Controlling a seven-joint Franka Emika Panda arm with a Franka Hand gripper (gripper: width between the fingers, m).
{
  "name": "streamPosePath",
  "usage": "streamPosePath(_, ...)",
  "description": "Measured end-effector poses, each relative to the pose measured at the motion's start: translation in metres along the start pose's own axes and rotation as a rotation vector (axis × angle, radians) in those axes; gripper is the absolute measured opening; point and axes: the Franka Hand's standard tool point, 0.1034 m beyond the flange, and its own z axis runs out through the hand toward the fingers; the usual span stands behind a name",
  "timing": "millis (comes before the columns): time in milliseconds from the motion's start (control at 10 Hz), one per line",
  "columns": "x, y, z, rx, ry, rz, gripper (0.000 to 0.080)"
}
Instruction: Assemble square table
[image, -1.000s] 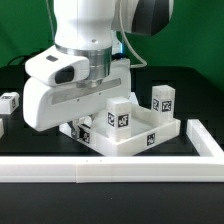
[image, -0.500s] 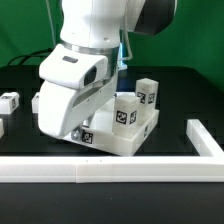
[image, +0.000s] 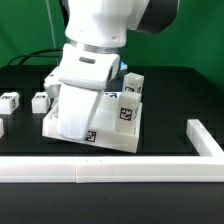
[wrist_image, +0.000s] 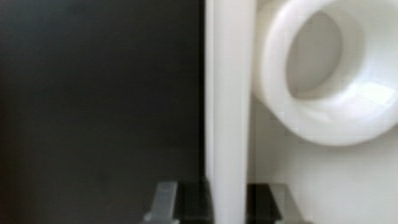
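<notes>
Black table with white rail, small legs

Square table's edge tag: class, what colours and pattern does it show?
The tag on the square table is a black-and-white blocky pattern, seen best in the exterior view.

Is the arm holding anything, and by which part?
Yes, the white tabletop: its thin raised rim is pinched between the two fingers.

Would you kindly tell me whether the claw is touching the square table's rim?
Touching. The wrist view shows the claw clamped on the square table's rim, pressing it from both sides.
</notes>
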Motion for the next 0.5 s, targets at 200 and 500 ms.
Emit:
streamPosePath(200,0.0021,0.0098,-0.0026,-0.002,-0.015,-0.135,0.0063)
streamPosePath(500,-0.0068,0.0107,-0.0010,-0.002,-0.044,-0.295,0.0063)
